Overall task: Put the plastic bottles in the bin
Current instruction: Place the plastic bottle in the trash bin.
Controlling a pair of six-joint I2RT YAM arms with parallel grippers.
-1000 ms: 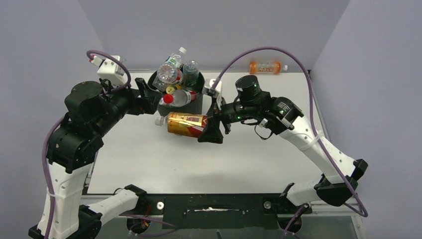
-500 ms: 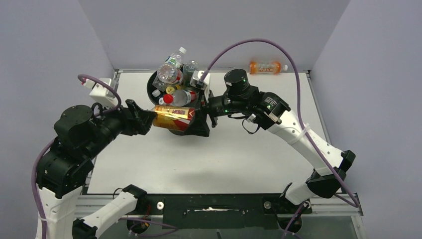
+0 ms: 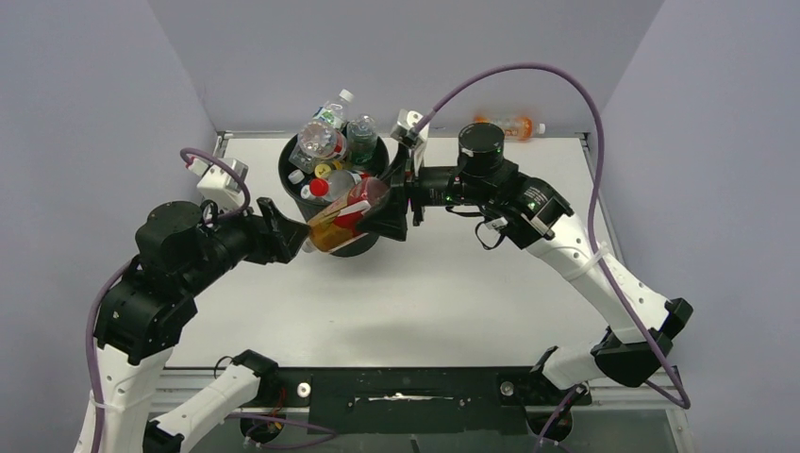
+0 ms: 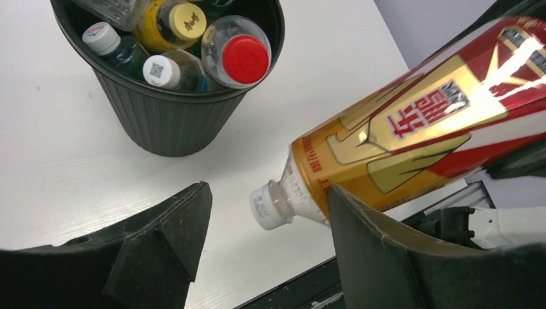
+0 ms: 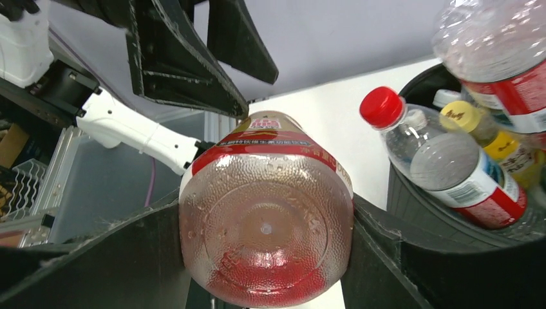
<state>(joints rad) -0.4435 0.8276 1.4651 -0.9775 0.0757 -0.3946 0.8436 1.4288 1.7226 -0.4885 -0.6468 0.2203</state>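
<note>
Down at the near side, the white counter point(image 3: 425, 302) lies between the two arms. The left claw point(image 4: 269, 192) reaches in from the left with its jaws standing apart. The white cap point(image 4: 265, 207) of the gold-and-red bottle point(image 4: 412, 135) sits right between those fingers. There is clear daylight on one side of the cap, so no grip there. The other finger point(image 4: 386, 257) overlaps the bottle's shoulder in the left wrist view, and I can't quite tell whether it touches.

Now look at the right claw point(image 3: 389, 215): it is clamped on the fat base end of that same bottle, one finger pressed on each side. The bottle hangs in the air, tilted, cap end low toward the left claw and base end high. From above it sits over the near rim of the black bin point(image 3: 286, 175).

The bin itself stands on the counter, crammed full. A red-capped clear bottle point(image 4: 244, 58), a yellow-capped one point(image 4: 187, 19) and white-capped ones poke up, with more clear bottles heaped above the far rim.

Farthest back, an orange bottle point(image 3: 505, 125) lies on its side at the back edge of the counter, well apart from the bin.
</note>
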